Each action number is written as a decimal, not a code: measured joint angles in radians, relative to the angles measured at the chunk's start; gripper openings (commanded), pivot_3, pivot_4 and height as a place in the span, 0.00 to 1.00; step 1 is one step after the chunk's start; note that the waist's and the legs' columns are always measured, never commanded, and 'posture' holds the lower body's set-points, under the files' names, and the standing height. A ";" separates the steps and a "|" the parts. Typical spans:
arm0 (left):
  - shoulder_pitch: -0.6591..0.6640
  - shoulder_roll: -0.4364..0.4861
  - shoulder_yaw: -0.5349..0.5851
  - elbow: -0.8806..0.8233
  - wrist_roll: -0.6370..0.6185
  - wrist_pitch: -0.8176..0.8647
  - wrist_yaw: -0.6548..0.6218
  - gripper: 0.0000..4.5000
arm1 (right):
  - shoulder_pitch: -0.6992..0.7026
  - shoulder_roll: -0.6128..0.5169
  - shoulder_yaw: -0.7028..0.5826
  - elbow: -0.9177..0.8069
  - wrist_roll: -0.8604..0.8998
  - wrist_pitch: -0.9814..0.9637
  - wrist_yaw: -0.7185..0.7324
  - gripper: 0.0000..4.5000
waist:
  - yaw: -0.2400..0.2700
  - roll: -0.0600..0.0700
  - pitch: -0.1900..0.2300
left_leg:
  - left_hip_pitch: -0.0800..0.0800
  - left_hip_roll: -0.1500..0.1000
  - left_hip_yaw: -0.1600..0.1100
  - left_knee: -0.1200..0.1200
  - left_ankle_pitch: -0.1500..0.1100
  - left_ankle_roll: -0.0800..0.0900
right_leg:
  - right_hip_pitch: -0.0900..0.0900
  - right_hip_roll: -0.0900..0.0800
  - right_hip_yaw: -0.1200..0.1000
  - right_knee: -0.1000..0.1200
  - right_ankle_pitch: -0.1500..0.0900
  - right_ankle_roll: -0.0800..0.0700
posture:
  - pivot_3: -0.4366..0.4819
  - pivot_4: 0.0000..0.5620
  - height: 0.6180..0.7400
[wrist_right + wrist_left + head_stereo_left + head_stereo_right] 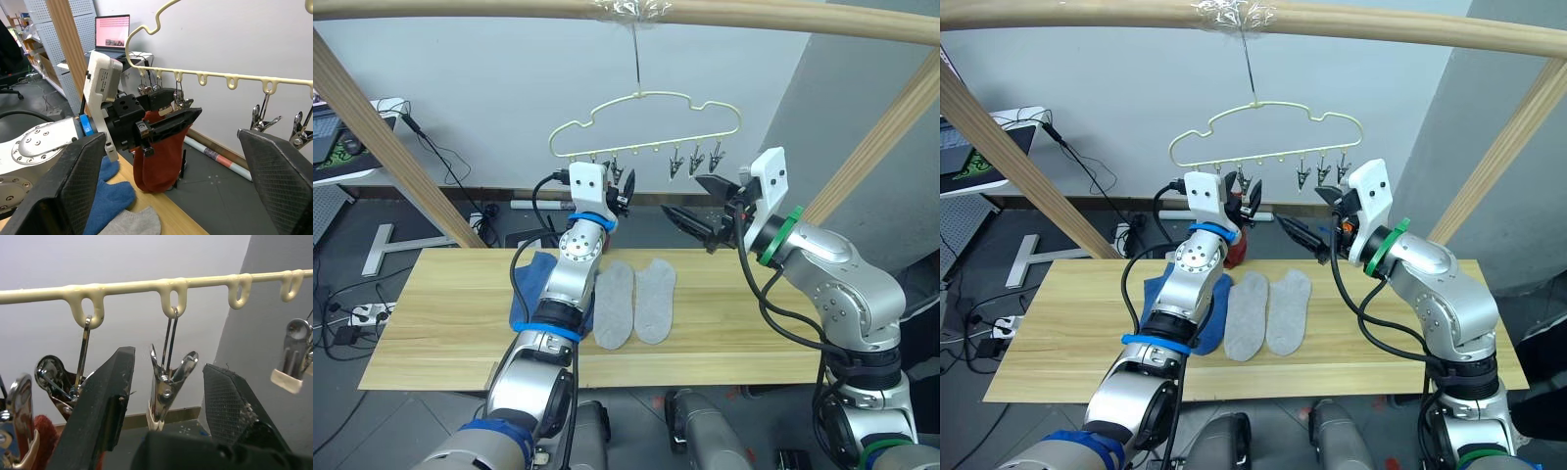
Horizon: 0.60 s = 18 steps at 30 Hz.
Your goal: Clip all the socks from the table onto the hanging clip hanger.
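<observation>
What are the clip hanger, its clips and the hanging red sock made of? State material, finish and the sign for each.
Clip hanger: probably wire with a smooth pale-yellow coating; thin, rounded, glossy loops.
Clips: polished metal, given the mirror-like shine, with pale tips that are perhaps plastic.
Red sock: soft knit fabric, matte and limp, hanging in folds.

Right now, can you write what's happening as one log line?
left gripper: open around a clip | right gripper: open | rust red sock: hanging on clip hanger | grey socks: on table
</observation>
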 measured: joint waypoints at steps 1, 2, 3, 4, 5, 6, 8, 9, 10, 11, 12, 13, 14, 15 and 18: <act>-0.003 0.000 0.000 0.006 0.000 -0.007 0.001 0.56 | -0.001 -0.001 0.000 0.000 0.000 0.000 0.000 1.00 | 0.000 0.000 0.000 | 0.000 0.000 0.000 0.000 0.000 0.000 | 0.000 0.000 0.000 0.000 0.000 0.000 | 0.34 0.39 1.00; -0.008 0.001 0.000 0.015 0.000 -0.010 0.002 0.56 | -0.002 -0.002 0.000 0.000 0.000 0.000 0.000 1.00 | 0.000 0.000 0.000 | 0.000 0.000 0.000 0.000 0.000 0.000 | 0.000 0.000 0.000 0.000 0.000 0.000 | 0.34 0.39 1.00; -0.011 0.001 0.000 0.019 0.000 -0.011 0.002 0.56 | -0.002 -0.002 0.000 0.000 0.000 0.000 0.000 1.00 | 0.000 0.000 0.000 | 0.000 0.000 0.000 0.000 0.000 0.000 | 0.000 0.000 0.000 0.000 0.000 0.000 | 0.34 0.39 1.00; -0.012 0.002 0.000 0.022 0.000 -0.014 0.002 0.56 | -0.002 -0.003 0.000 0.000 0.000 0.000 -0.001 1.00 | -0.001 0.000 0.000 | 0.000 0.000 0.000 0.000 0.000 0.000 | 0.000 0.000 0.000 0.000 0.000 0.000 | 0.34 0.39 1.00; -0.015 0.002 0.000 0.029 0.000 -0.019 0.003 0.56 | -0.002 -0.003 0.000 0.000 0.000 0.000 -0.001 1.00 | -0.001 0.000 0.000 | 0.000 0.000 0.000 0.000 0.000 0.000 | 0.000 0.000 0.000 0.000 0.000 0.000 | 0.34 0.39 1.00; -0.015 0.003 0.000 0.032 0.001 -0.022 0.003 0.56 | -0.002 -0.003 0.000 0.000 0.000 0.000 -0.001 1.00 | -0.001 0.000 0.000 | 0.000 0.000 0.000 0.000 0.000 0.000 | 0.000 0.000 0.000 0.000 0.000 0.000 | 0.34 0.39 1.00; -0.016 0.004 0.000 0.037 0.000 -0.033 0.003 0.56 | -0.002 -0.003 0.000 0.000 0.001 0.000 -0.001 1.00 | -0.001 0.000 0.000 | 0.000 0.000 0.000 0.000 0.000 0.000 | 0.000 0.000 0.000 0.000 0.000 0.000 | 0.33 0.39 1.00; -0.018 0.004 0.000 0.042 0.000 -0.037 0.003 0.56 | -0.002 -0.003 0.000 0.000 0.001 0.000 -0.002 1.00 | -0.001 0.000 0.000 | 0.000 0.000 0.000 0.000 0.000 0.000 | 0.000 0.000 0.000 0.000 0.000 0.000 | 0.33 0.39 1.00; -0.019 0.004 0.000 0.045 0.000 -0.039 0.003 0.56 | -0.002 -0.003 0.000 0.000 0.001 0.000 -0.002 1.00 | -0.001 0.000 0.000 | 0.000 0.000 0.000 0.000 0.000 0.000 | 0.000 0.000 0.000 0.000 0.000 0.000 | 0.33 0.39 1.00; -0.021 0.004 0.000 0.053 0.001 -0.045 0.003 0.56 | -0.002 -0.003 0.000 0.000 0.002 0.000 -0.002 1.00 | -0.001 0.000 0.000 | 0.000 0.000 0.000 0.000 0.000 0.000 | 0.000 0.000 0.000 0.000 0.000 0.000 | 0.33 0.39 1.00; -0.021 0.004 0.000 0.056 0.001 -0.049 0.003 0.56 | -0.002 -0.003 0.000 0.000 0.003 0.000 -0.002 1.00 | -0.002 0.000 0.000 | 0.000 0.000 0.000 0.000 0.000 0.000 | 0.000 0.000 0.000 0.000 0.000 0.000 | 0.33 0.39 1.00; -0.021 0.004 0.000 0.058 0.001 -0.051 0.003 0.56 | -0.002 -0.004 0.000 0.000 0.004 0.000 -0.002 1.00 | -0.002 0.000 0.000 | 0.000 0.000 0.000 0.000 0.000 0.000 | 0.000 0.000 0.000 0.000 0.000 0.000 | 0.33 0.39 1.00; -0.021 0.004 0.000 0.059 0.001 -0.053 0.003 0.52 | -0.002 -0.004 0.000 0.000 0.005 0.000 -0.002 1.00 | -0.002 0.000 0.000 | 0.000 0.000 0.000 0.000 0.000 0.000 | 0.000 0.000 0.000 0.000 0.000 0.000 | 0.34 0.39 1.00; -0.022 0.004 0.000 0.060 0.001 -0.054 0.003 0.48 | -0.002 -0.004 0.000 0.000 0.007 0.000 -0.002 1.00 | -0.002 0.000 0.000 | 0.000 0.000 0.000 0.000 0.000 0.000 | 0.000 0.000 0.000 0.000 0.000 0.000 | 0.34 0.39 1.00; -0.029 0.004 0.000 0.061 0.006 -0.057 0.002 0.29 | -0.002 -0.004 -0.001 0.000 0.011 0.001 -0.004 1.00 | -0.002 0.000 0.000 | 0.000 0.000 0.000 0.000 0.000 0.000 | 0.000 0.000 0.000 0.000 0.000 0.000 | 0.34 0.39 1.00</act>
